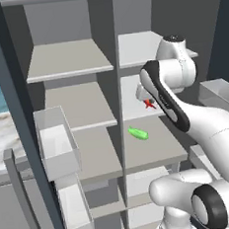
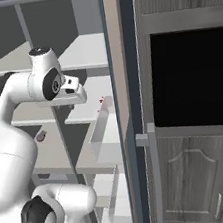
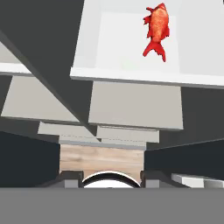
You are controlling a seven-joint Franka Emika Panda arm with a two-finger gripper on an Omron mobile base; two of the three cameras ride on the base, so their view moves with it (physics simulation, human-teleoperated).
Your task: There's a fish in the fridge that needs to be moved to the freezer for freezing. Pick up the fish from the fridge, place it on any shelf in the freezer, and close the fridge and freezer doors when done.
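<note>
While the gripper nears the fish on a shelf, its jaws' state is unclear.

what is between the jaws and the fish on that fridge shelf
Nothing visible. In the hand view the fish lies alone on its light grey shelf, with open space between it and the gripper. The green vegetable sits one shelf lower.

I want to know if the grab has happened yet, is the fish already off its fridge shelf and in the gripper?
No, in the hand view the fish lies alone on a light grey shelf, well ahead of the fingertips.
</note>
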